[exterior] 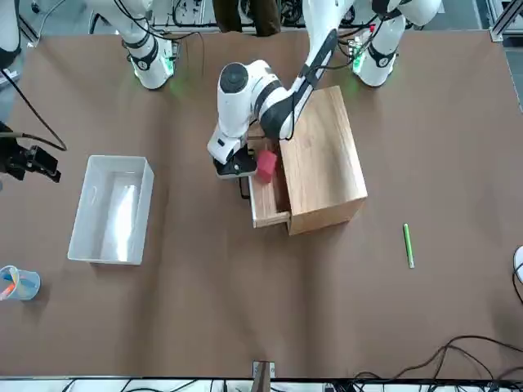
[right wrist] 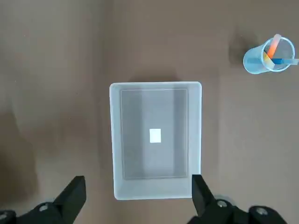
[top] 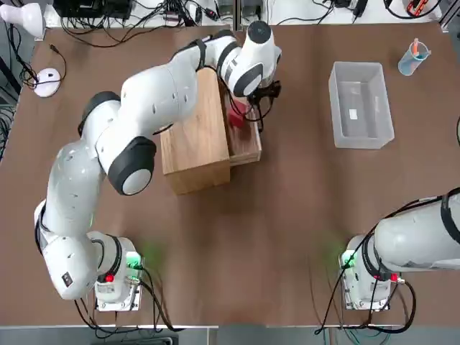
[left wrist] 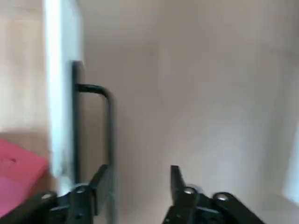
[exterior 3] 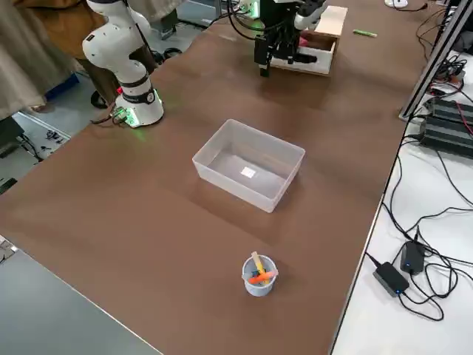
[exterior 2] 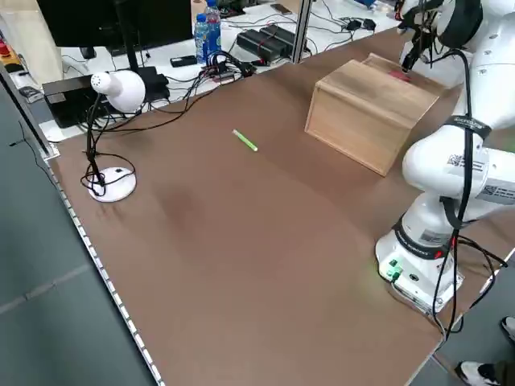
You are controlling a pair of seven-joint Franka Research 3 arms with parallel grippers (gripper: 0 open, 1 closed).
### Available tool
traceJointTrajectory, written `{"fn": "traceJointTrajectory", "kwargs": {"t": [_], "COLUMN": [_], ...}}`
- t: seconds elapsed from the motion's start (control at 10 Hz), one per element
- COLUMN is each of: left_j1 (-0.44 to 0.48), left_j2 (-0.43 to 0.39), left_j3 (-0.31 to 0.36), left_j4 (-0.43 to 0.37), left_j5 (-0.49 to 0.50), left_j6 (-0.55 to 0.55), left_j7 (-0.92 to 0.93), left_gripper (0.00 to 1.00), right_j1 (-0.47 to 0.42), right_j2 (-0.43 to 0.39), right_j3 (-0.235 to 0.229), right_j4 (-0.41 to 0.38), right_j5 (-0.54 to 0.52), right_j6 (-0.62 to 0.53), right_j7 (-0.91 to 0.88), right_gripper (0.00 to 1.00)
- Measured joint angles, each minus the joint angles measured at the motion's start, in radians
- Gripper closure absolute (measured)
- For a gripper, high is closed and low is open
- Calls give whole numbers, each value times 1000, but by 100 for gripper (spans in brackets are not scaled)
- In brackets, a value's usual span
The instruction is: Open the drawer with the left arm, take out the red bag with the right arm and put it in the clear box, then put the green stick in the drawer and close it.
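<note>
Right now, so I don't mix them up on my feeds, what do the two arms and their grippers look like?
Both look alike: glossy white rounded shells with dark grey joint bands. The left arm and right arm sit on bases with green and red lights, trailing black cables. The left gripper and right gripper are black with two fingers.

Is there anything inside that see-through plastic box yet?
No, the clear box holds nothing but a small white label on its bottom; the red bag sits in the open drawer.
</note>
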Motion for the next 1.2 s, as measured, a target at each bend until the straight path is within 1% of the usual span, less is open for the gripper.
{"fn": "traceJointTrajectory", "kwargs": {"t": [0.1, 0.2, 0.3, 0.4, 0.5, 0.6, 0.7, 0.8, 1.0, 1.1, 1.2], "left_j1": [-3, -6, -6, -5, -4, 0, 9, 30, 106, 150, 199], "left_j2": [10, 16, 18, 18, 12, -6, -41, -89, -200, -254, -303], "left_j3": [-13, -17, -17, -17, -16, -14, -10, -5, -1, 0, 2], "left_j4": [3, 8, 11, 19, 30, 42, 51, 53, 52, 51, 49], "left_j5": [-15, -16, -17, -18, -18, -18, -18, -18, -17, -17, -16], "left_j6": [48, 58, 59, 54, 22, -26, -69, -135, -372, -504, -616], "left_j7": [-9, -18, -21, -26, -32, -34, -35, -35, -15, 27, 90], "left_gripper": [22, 6, 0, 0, 0, 0, 0, 0, 0, 0, 0], "right_j1": [0, 0, 0, 0, 0, 0, 1, 4, 24, 57, 107], "right_j2": [0, 0, 0, 0, 1, 2, 4, 6, 26, 49, 72], "right_j3": [0, 0, 0, 0, -1, 0, 0, 2, 7, 9, 11], "right_j4": [0, 0, 0, 0, 0, 0, 0, 0, -3, -4, -4], "right_j5": [0, 0, 0, 0, 0, 0, 0, 0, 8, 14, 14], "right_j6": [0, 0, 1, 2, 3, 6, 16, 31, 44, 73, 117], "right_j7": [0, 0, 0, 0, 0, 0, 0, 0, 0, 38, 153], "right_gripper": [0, 0, 0, 0, 0, 0, 0, 0, 0, 0, 0]}}
